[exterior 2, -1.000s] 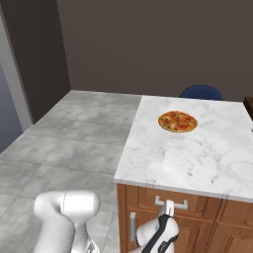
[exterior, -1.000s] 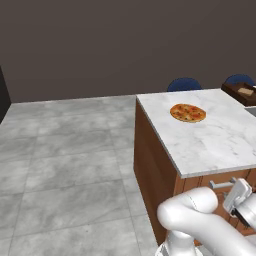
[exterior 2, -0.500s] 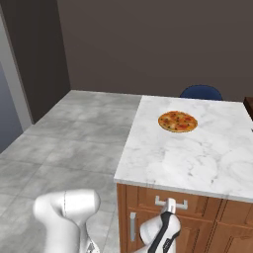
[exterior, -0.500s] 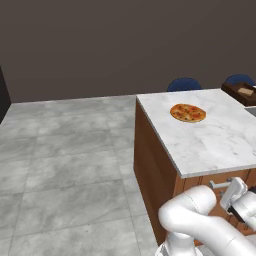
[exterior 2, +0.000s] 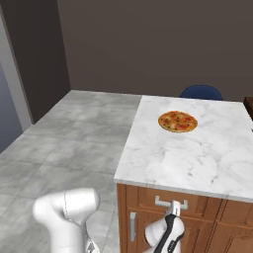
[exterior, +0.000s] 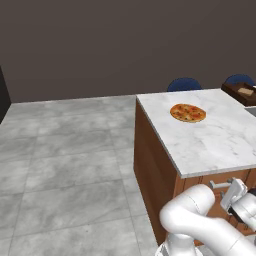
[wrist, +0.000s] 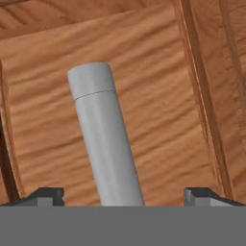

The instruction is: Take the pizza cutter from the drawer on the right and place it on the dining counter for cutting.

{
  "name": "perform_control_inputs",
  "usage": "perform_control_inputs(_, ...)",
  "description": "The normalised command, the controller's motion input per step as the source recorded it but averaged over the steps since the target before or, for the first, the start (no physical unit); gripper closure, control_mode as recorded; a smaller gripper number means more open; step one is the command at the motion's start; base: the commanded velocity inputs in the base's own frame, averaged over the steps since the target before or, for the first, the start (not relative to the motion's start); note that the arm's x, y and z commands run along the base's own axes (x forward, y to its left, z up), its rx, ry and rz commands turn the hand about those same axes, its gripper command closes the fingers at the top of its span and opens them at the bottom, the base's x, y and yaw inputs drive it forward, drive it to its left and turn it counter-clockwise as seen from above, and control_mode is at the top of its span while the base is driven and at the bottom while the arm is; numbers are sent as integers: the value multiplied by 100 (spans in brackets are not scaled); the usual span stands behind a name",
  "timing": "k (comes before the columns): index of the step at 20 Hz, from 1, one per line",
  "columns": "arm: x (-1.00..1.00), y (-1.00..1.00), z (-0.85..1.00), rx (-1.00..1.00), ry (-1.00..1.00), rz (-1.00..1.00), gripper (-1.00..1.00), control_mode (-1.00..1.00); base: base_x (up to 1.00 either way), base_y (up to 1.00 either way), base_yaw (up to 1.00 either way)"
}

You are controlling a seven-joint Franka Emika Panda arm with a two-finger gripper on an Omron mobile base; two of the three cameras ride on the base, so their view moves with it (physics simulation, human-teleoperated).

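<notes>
The drawer (wrist: 153,96) is a shut brown wooden front under the dining counter (exterior 2: 197,158) edge, with a silver bar handle (wrist: 103,139). My gripper (wrist: 124,194) is open right at that handle, one dark fingertip (wrist: 45,194) on each side of the bar. From the right base view the gripper (exterior 2: 174,207) points up at the handle (exterior 2: 170,201). In the left base view the gripper (exterior: 235,191) sits just below the dining counter (exterior: 215,140). The pizza cutter is hidden.
A round orange-topped pizza (exterior 2: 178,121) lies on the marble top. Blue chairs (exterior: 184,84) stand behind the island, and a brown box (exterior: 242,92) sits at its far right. A cabinet door with a vertical handle (exterior 2: 132,226) is below the drawer. Grey tiled floor (exterior: 65,165) spreads to the left.
The hand has crept slightly closer to the drawer handle. The jaws have stayed open.
</notes>
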Motion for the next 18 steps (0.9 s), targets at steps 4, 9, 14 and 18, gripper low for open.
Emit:
perform_control_inputs(4,20,-16,-20,0,-1,0,-100,-100,0,0,0)
perform_control_inputs(9,23,-15,-20,0,-1,0,-100,-100,0,0,0)
perform_control_inputs(14,12,-3,-6,0,0,0,-100,-100,0,0,0)
perform_control_inputs(18,14,4,0,0,0,-4,-100,-100,0,0,0)
